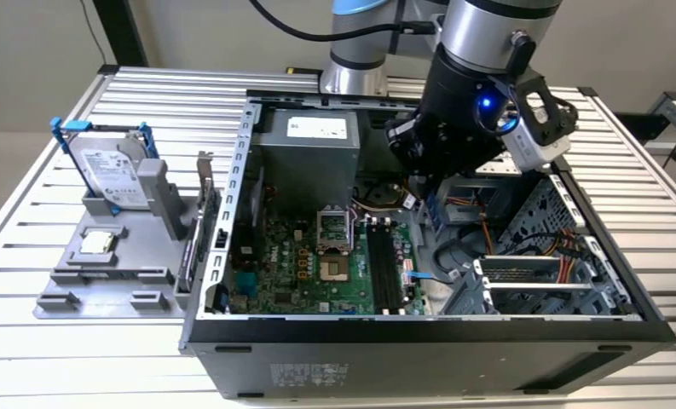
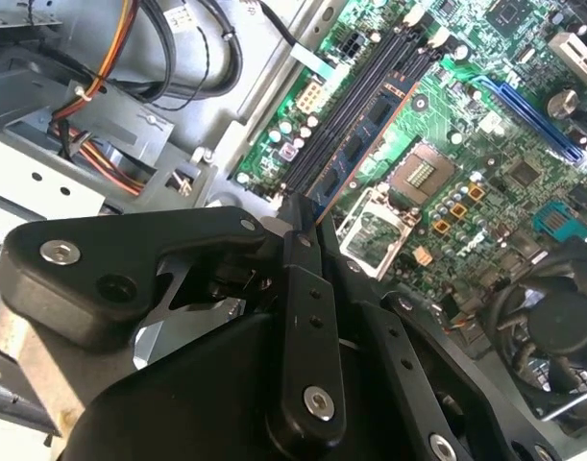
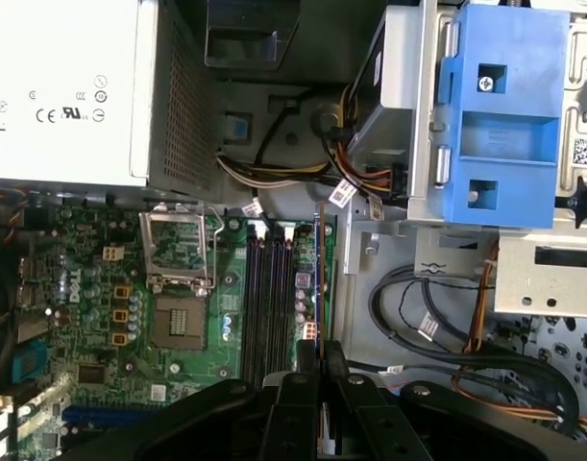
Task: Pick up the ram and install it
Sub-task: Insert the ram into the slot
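Note:
My gripper (image 2: 298,226) is shut on the ram (image 2: 362,142), a thin board with blue chips that sticks out from between the fingers. In the first wrist view the gripper (image 3: 319,360) holds the ram (image 3: 319,279) edge-on, and it hangs above the motherboard just beside the black memory slots (image 3: 269,298). The same slots (image 2: 346,110) run parallel to the stick in the second wrist view. In the exterior view the gripper (image 1: 418,189) is lowered inside the open computer case, over the far end of the slots (image 1: 384,264).
A power supply (image 1: 309,153) sits at the back of the case. A blue drive cage (image 3: 500,115) and cable bundles (image 3: 437,317) crowd one side of the slots, and the processor socket (image 3: 178,322) lies on the other. A hard drive (image 1: 110,175) and a processor chip (image 1: 96,244) rest on the grey holder outside.

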Controlling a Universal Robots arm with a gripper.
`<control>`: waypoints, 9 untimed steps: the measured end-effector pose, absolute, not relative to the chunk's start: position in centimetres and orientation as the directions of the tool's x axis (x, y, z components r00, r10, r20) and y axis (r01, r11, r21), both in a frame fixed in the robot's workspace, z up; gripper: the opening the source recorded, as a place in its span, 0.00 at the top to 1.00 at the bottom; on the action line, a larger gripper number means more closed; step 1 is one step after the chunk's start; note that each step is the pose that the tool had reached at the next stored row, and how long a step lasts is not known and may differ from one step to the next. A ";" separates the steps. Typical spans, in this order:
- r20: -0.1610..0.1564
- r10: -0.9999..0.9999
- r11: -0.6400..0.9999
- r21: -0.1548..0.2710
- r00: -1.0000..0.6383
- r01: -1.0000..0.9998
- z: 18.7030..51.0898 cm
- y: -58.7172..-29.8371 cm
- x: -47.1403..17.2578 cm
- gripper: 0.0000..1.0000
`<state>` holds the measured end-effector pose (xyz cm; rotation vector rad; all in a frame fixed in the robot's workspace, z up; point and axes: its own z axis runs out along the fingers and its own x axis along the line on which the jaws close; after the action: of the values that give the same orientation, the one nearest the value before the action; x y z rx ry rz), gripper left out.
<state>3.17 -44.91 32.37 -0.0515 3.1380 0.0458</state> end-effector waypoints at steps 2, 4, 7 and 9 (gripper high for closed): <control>-0.003 -0.031 0.999 0.029 -1.000 -0.031 32.1 -44.9 3.2 1.00; -0.003 -0.029 0.999 0.029 -1.000 -0.029 32.0 -44.9 3.2 1.00; -0.003 -0.028 0.999 0.029 -1.000 -0.028 31.9 -44.9 3.2 1.00; -0.003 -0.028 0.999 0.029 -1.000 -0.028 31.9 -44.9 3.2 1.00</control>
<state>3.17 -44.91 31.89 -0.0443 3.1382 0.0451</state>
